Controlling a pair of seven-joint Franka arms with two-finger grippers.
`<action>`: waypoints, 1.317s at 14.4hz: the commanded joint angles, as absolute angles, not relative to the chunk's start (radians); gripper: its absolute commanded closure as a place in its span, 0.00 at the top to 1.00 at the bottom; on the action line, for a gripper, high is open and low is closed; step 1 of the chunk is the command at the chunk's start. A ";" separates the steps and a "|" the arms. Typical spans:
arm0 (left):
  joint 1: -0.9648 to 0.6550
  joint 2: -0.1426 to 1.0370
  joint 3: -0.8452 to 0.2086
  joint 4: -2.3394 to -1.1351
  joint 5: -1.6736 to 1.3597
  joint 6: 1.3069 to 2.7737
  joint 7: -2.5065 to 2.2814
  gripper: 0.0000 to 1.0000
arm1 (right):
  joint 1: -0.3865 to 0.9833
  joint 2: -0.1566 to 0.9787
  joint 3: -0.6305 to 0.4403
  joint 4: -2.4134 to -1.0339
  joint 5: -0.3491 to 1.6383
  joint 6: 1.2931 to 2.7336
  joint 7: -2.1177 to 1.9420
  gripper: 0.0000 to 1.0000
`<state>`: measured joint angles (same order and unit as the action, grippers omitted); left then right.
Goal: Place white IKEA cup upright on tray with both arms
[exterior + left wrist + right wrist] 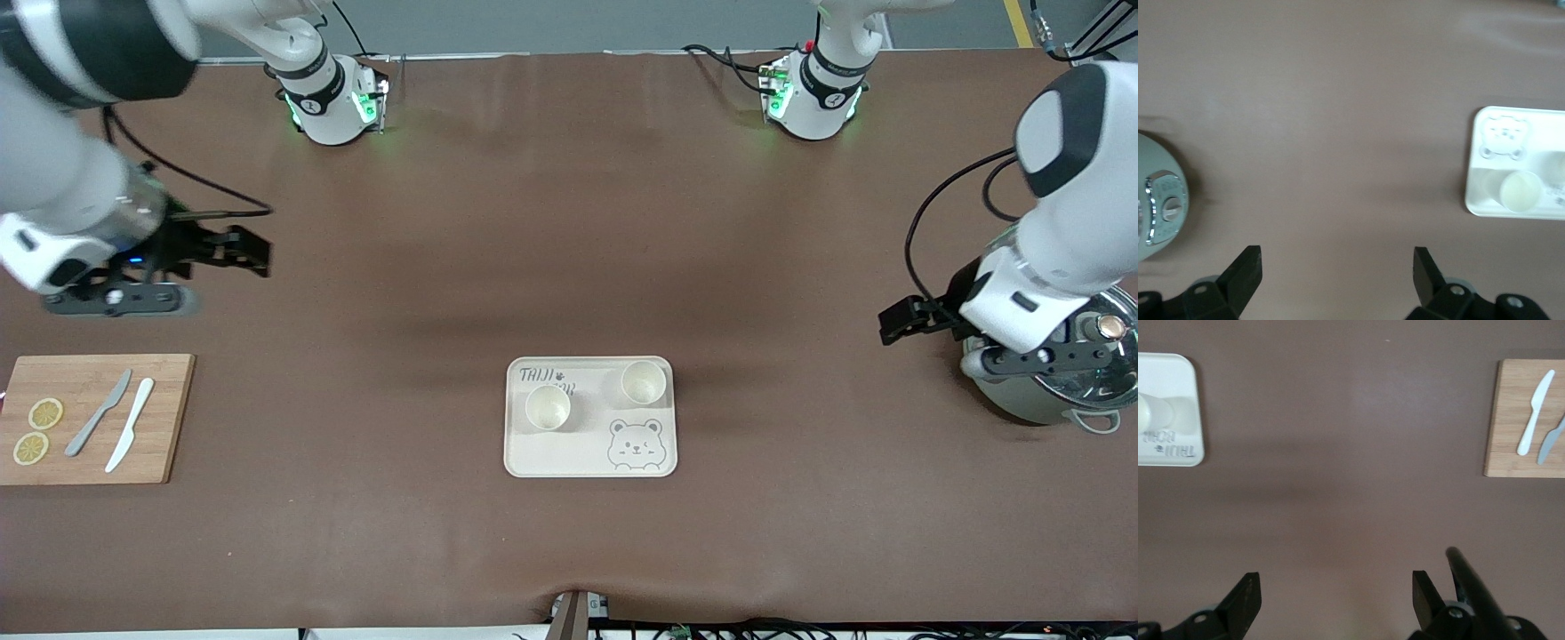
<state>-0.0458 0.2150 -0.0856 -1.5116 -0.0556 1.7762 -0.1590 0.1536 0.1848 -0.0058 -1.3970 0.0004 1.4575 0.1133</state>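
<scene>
1. Two white cups stand upright, mouths up, on the tray point(591, 462). One cup point(548, 408) sits at about 9 o'clock from the tray's middle, the other cup point(644, 382) at about 1 o'clock, toward the left arm's end. They stand apart, so neither could knock the other over.
2. Both cups sit on the tray's half farther from the front camera. The bear drawing point(636, 444) stays uncovered at about 5 o'clock, while the first cup partly hides the lettering.
3. Judging by how things lie, the placing looks done: each cup rests flat inside the raised rim, which would stop it sliding off.
4. The right gripper point(253, 252) hangs over bare table at about 10 o'clock from the tray, well apart from it. Its fingers point(1245, 603) are spread wide and hold nothing. That arm is still moving.
5. The left gripper point(898, 322) hangs at about 3 o'clock from the tray, just beside a grey pot with a glass lid point(1089, 356) at the left arm's end. Its fingers point(1245, 273) are also spread wide and empty, with only table between them.
6. Keeping both arms out at the table's ends leaves the tray free of anything that might bump it.
7. A wooden cutting board point(169, 418) lies at about 9 o'clock, at the right arm's end. It carries a grey knife point(98, 413), a white knife point(130, 436) and two lemon slices point(44, 413), all untouched by either arm.
</scene>
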 commanded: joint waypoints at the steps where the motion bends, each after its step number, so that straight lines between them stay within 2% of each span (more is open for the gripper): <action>1: -0.090 0.129 0.027 -1.592 -0.129 1.763 -0.008 1.00 | 0.057 0.146 0.011 -1.492 0.020 1.494 0.017 1.00; 6: -0.095 0.118 0.035 -1.598 -0.118 1.759 0.009 1.00 | -0.015 0.135 0.009 -1.580 0.006 1.598 -0.090 1.00; 9: -0.095 0.117 0.032 -1.586 -0.034 1.759 0.024 1.00 | -0.023 0.020 0.009 -1.797 0.003 1.834 -0.130 1.00; 16: -0.097 0.126 0.026 -1.540 0.008 1.759 0.017 1.00 | -0.043 0.006 0.008 -1.790 0.002 1.812 -0.130 1.00; 19: -0.095 0.126 0.026 -1.542 0.009 1.759 0.028 1.00 | -0.067 -0.003 0.009 -1.663 -0.027 1.630 -0.123 1.00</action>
